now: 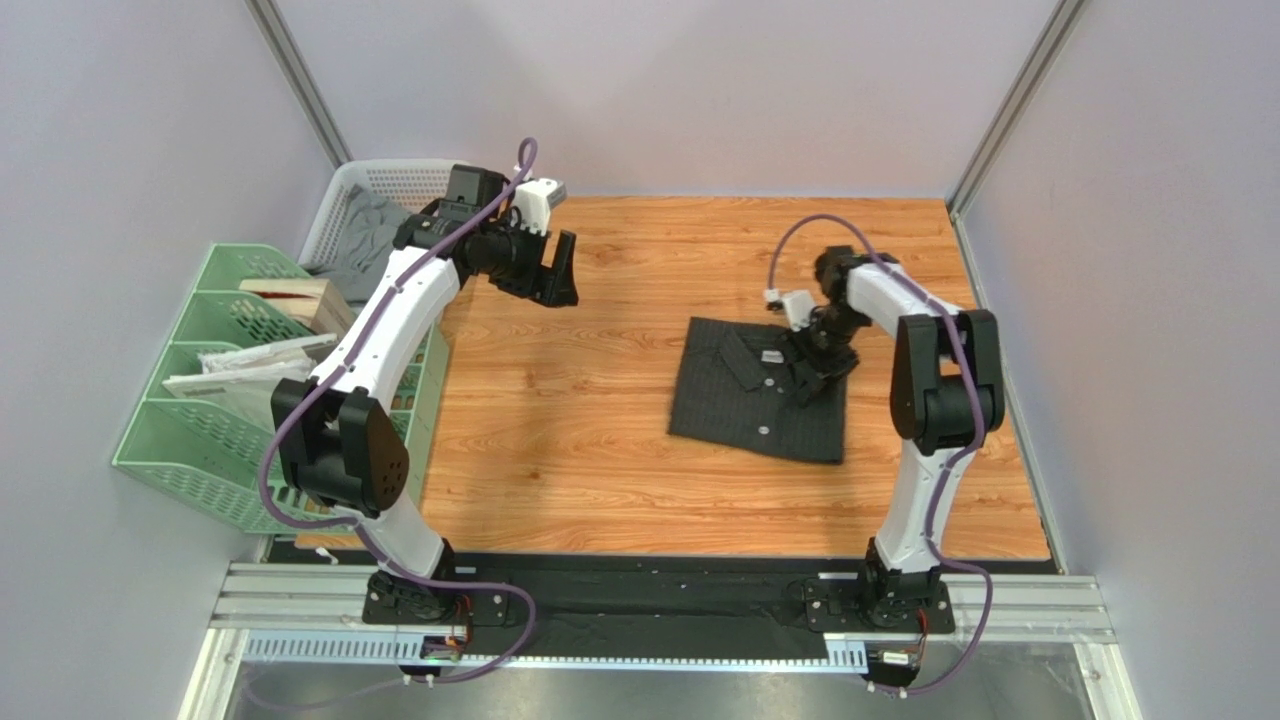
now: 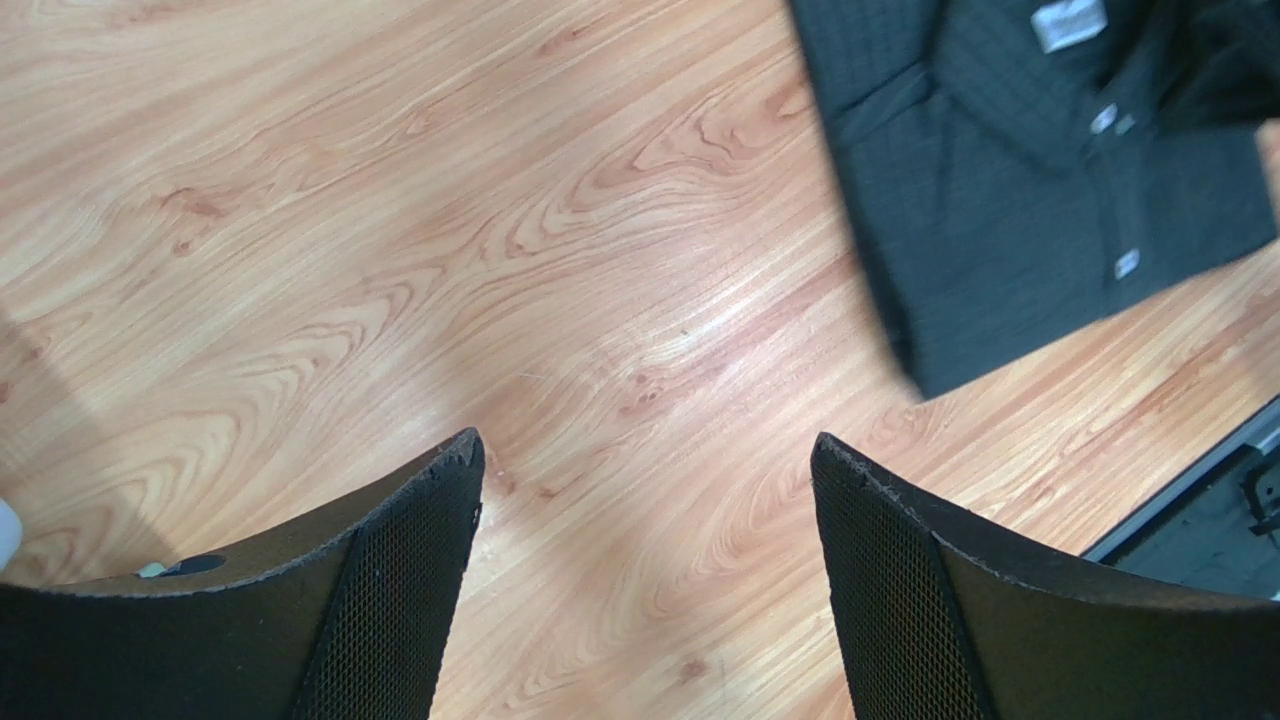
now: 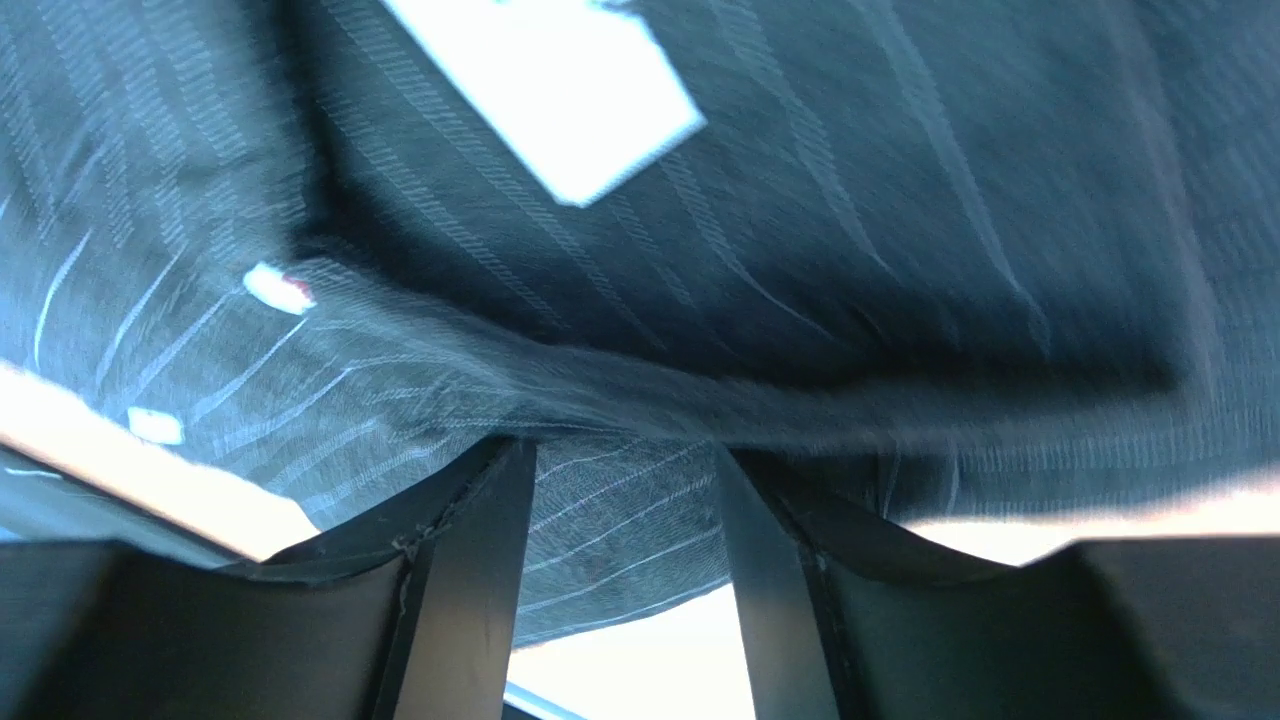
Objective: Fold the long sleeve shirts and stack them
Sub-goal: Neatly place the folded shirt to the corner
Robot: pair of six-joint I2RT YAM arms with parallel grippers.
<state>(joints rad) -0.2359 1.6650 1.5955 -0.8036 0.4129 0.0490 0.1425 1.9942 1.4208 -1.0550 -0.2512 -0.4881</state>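
Charcoal folded shirt [image 1: 736, 405] has the right gripper [image 1: 813, 372] at its collar, grip unclear, while the left gripper [image 2: 646, 450] gapes.

- Pretty much all we've got here is the shirt [image 3: 902, 225], dark with thin pale stripes, and it's blurry.
- White label [image 3: 549, 90] up top, inside the collar fold.
- Right gripper [image 3: 619, 450] at the bottom: black fingers [image 3: 466, 585] apart, striped cloth showing in the gap.
- We can see slivers of bright table [image 3: 150, 465] under the hem.
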